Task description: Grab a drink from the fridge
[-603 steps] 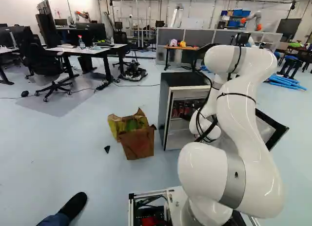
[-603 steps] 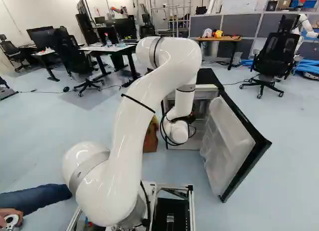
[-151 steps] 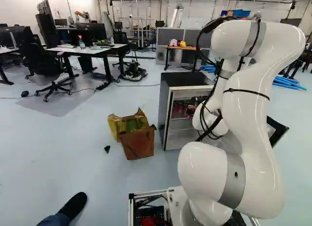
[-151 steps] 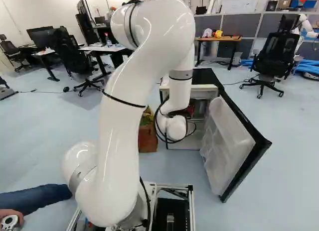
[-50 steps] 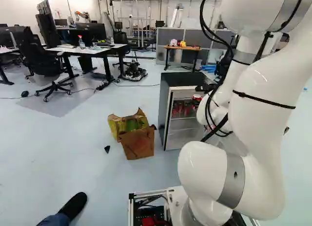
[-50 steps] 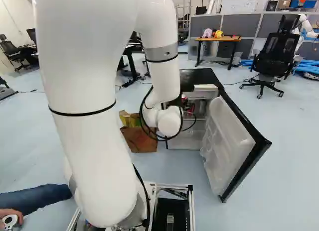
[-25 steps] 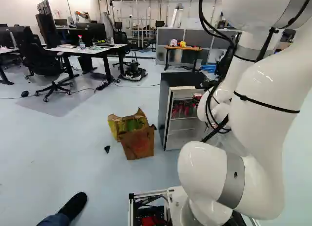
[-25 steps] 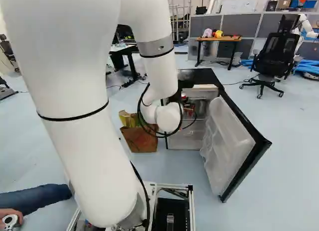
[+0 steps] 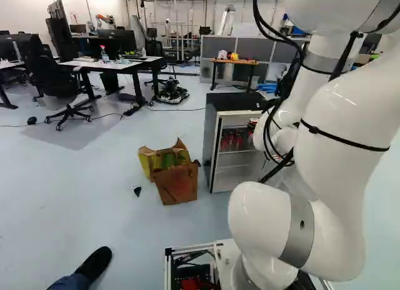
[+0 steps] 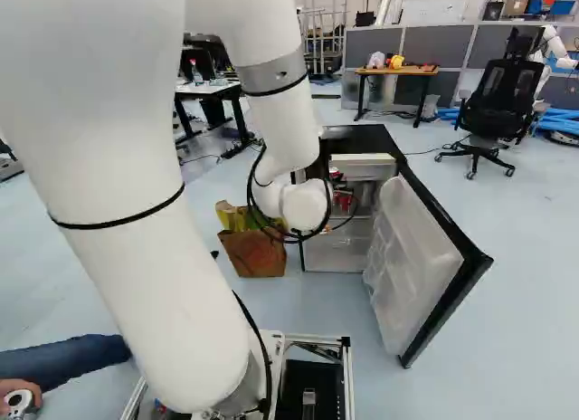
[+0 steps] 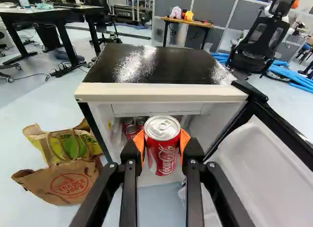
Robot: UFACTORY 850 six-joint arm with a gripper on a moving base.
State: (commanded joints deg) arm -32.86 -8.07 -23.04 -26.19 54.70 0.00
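Drawn back and up since a few seconds ago, the arm has brought one red can out before the fridge; the base hasn't moved. That can sits pinched between the tool's two pads. It might slip if its skin is damp, or knock the one open door if swung that way. At least three cans remain inside; two bags stand beside.

Bags stand left of the fridge, door right, cans inside.
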